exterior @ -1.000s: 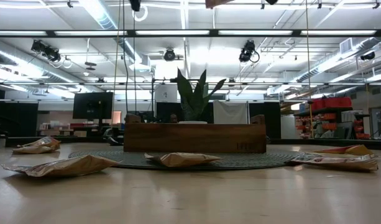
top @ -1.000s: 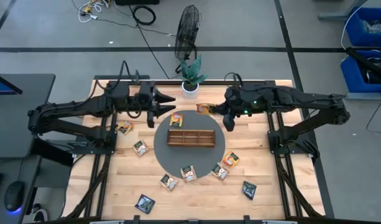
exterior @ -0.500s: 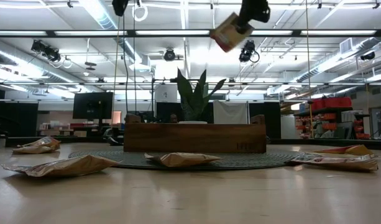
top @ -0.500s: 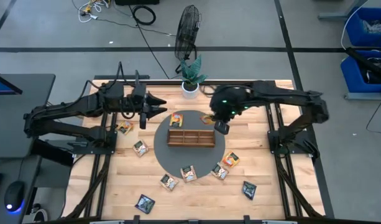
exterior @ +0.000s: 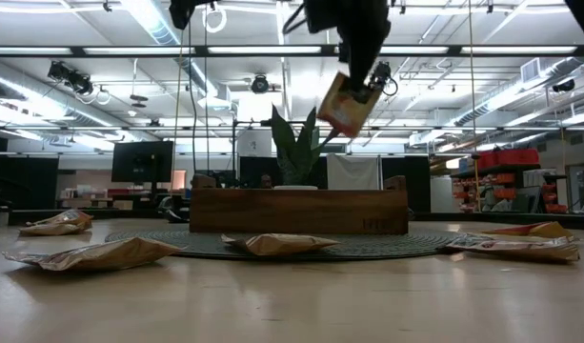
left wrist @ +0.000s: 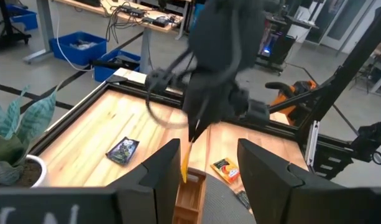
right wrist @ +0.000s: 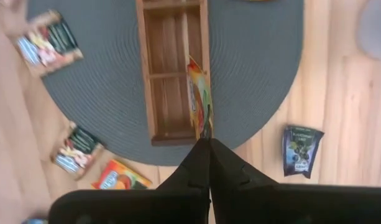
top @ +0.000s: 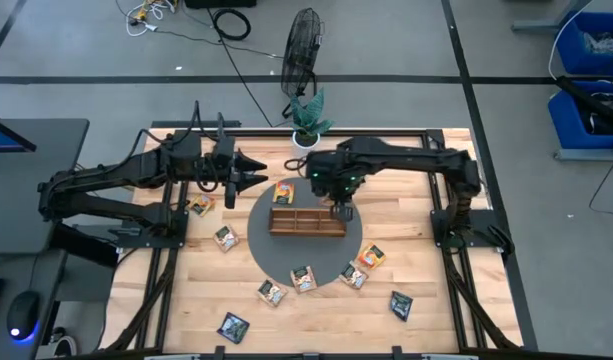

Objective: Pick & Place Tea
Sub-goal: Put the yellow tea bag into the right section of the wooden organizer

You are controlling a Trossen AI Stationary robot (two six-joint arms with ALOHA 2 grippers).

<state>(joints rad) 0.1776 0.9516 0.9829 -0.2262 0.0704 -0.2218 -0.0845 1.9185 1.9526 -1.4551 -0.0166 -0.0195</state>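
Placing step: right hand (right wrist: 204, 140) pinched shut on orange-yellow tea sachet (right wrist: 199, 99), edge-down above wooden tray (right wrist: 153, 81); next, lower into end compartment, release; left hand (left wrist: 209, 165) parted, empty, waiting.

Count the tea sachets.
10 sachets. One in the right pincer over the tray; one behind it; two left of the mat; four along its front; two farther forward. More may be hidden.

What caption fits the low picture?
Right gripper holds an orange tea bag above the wooden tray.
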